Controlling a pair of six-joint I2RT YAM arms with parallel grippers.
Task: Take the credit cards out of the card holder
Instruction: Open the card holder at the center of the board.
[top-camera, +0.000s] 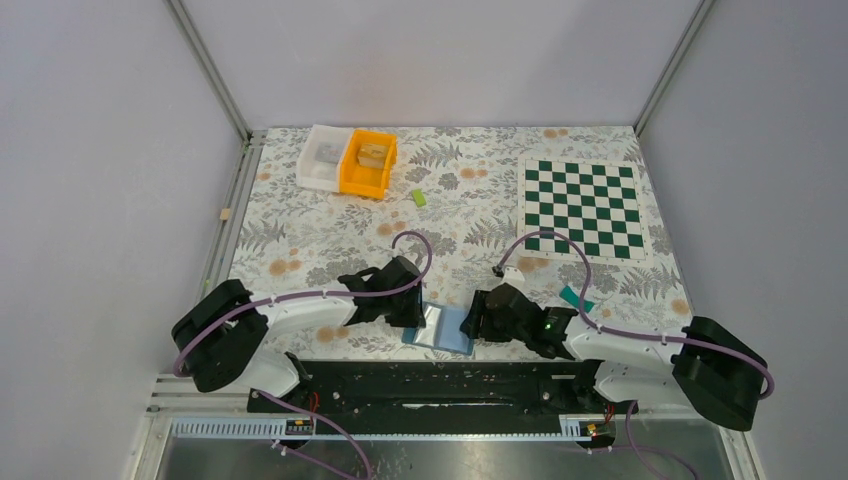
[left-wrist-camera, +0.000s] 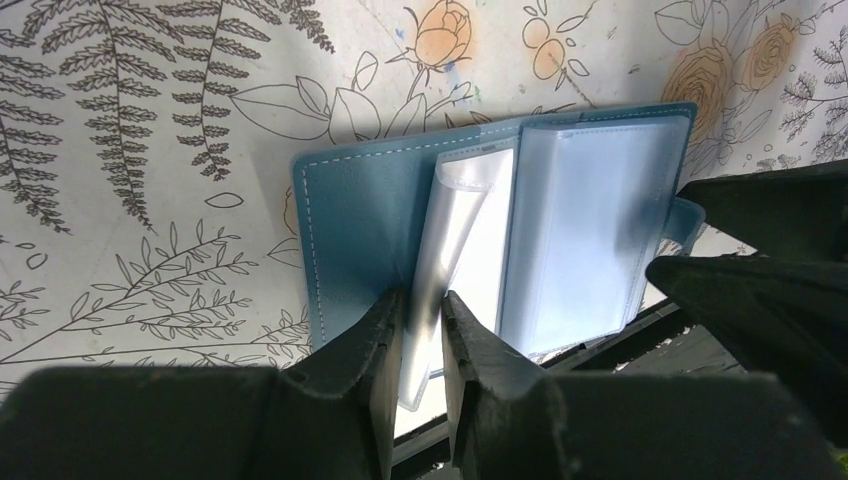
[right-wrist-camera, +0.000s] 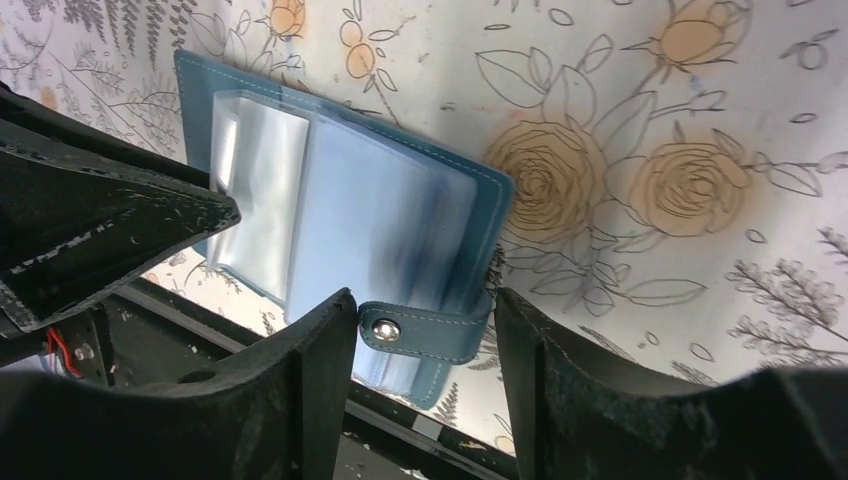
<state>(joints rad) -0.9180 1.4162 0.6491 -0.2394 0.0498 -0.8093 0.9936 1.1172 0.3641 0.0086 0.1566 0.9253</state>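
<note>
currently left fingers (left-wrist-camera: 372, 345) pinch a card holder (left-wrist-camera: 355, 215) sleeve (left-wrist-camera: 447, 240).

An orange bin (top-camera: 364, 186) and a white bin (top-camera: 316, 182) are sitting side by side, touching, well beyond the left gripper (top-camera: 410, 316). A lime-green block (top-camera: 419, 198) is lying just right of them. A chessboard (top-camera: 584, 208) is lying well beyond the right gripper (top-camera: 474, 322). All are resting on a flowered tablecloth (top-camera: 470, 215).

Between left gripper (left-wrist-camera: 422, 305) and right gripper (right-wrist-camera: 422, 305): card holder (top-camera: 445, 328) fills my gap.
Ahead of both: open table (top-camera: 470, 215), I can pass.
Behind: black rail (top-camera: 430, 385) blocks.
</note>
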